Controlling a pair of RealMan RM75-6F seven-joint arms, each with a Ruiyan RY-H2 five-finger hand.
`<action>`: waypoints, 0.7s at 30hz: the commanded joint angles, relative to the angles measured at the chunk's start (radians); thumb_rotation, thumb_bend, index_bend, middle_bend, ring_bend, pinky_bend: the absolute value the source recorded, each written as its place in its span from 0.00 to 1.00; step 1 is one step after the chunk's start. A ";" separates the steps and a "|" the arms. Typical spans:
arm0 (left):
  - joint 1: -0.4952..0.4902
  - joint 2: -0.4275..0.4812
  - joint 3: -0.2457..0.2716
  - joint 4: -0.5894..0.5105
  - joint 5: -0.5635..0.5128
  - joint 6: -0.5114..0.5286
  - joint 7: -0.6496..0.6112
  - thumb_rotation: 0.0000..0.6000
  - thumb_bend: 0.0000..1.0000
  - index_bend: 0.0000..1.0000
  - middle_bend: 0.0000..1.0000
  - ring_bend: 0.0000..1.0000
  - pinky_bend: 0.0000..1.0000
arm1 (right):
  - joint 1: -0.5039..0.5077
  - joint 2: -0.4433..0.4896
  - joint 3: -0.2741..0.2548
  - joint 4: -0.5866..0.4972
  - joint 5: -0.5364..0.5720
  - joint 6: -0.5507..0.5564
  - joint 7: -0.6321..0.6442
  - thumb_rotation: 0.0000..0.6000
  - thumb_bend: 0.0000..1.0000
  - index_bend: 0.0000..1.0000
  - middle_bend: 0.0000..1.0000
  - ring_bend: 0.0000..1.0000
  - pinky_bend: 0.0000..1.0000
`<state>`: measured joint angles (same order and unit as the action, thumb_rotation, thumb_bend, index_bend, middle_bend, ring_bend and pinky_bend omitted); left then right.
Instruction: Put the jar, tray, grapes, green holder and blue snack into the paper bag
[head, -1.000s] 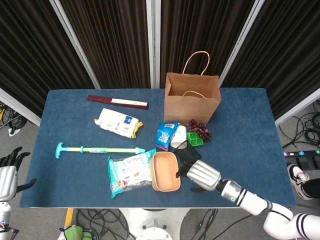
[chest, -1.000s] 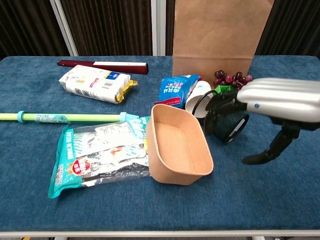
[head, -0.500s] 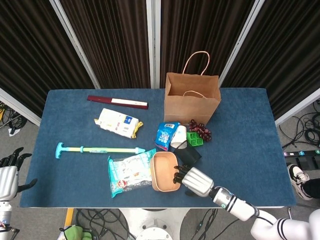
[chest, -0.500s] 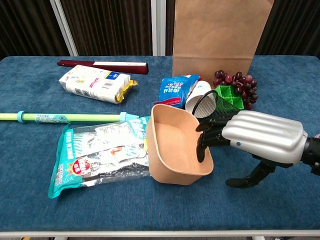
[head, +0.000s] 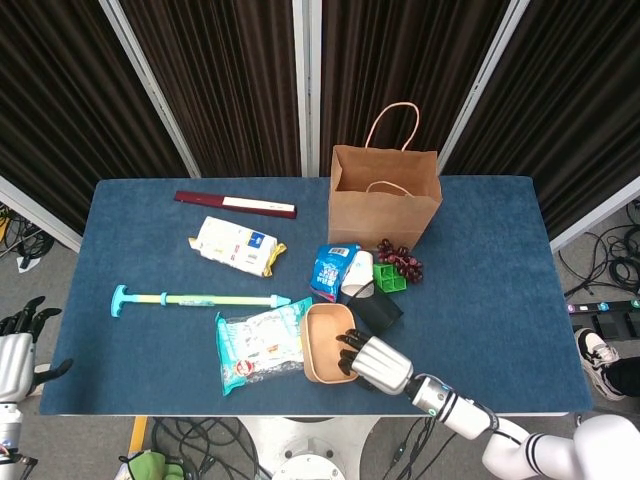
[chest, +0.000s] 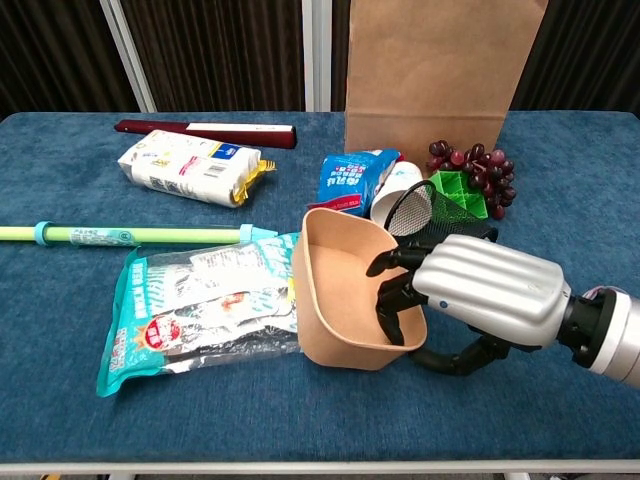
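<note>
**A:** Where is the tan paper tray, and what is touching it?

**B:** The tan oval paper tray (chest: 345, 290) sits near the table's front edge, at about six o'clock from the brown paper bag (head: 383, 197). The right hand (chest: 470, 295) grips its right-hand wall: dark fingers (chest: 388, 300) curl over the rim into the bowl, and the thumb lies outside below the wall. The tray sits flat on the table.

**A:** And the other task items?

**B:** The blue snack packet (chest: 352, 178) lies at twelve o'clock from the tray, just in front of the bag. The white jar (chest: 392, 201) lies on its side touching that packet's right edge. The green plastic holder (chest: 458, 194) is at three o'clock from the jar, with the dark purple grapes (chest: 476, 166) touching its far side. A black mesh cup (chest: 412, 212) lies between the jar and the hand.

**A:** What about the left hand?

**B:** The left hand (head: 18, 350) hangs off the table's left edge, holding nothing, fingers loosely apart.

**A:** Anything beside the tray?

**B:** A clear printed food pouch (chest: 205, 310) touches it at nine o'clock.
</note>
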<state>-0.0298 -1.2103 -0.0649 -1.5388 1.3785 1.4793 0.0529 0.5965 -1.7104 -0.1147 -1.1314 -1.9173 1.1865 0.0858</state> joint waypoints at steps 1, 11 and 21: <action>0.000 -0.001 -0.001 0.003 -0.001 -0.001 -0.003 1.00 0.10 0.32 0.24 0.24 0.23 | -0.003 -0.033 -0.010 0.048 -0.011 0.046 0.043 1.00 0.38 0.64 0.53 0.23 0.26; -0.001 0.000 -0.002 0.005 0.000 -0.002 -0.004 1.00 0.09 0.32 0.24 0.23 0.23 | 0.050 0.020 0.004 0.009 -0.059 0.138 0.050 1.00 0.40 0.71 0.59 0.27 0.28; -0.006 0.006 -0.004 -0.004 0.004 -0.003 0.005 1.00 0.10 0.32 0.24 0.24 0.23 | 0.143 0.206 0.116 -0.258 -0.037 0.169 0.063 1.00 0.40 0.71 0.59 0.27 0.28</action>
<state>-0.0357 -1.2044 -0.0689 -1.5431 1.3827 1.4765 0.0574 0.7141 -1.5471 -0.0370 -1.3417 -1.9669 1.3418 0.1478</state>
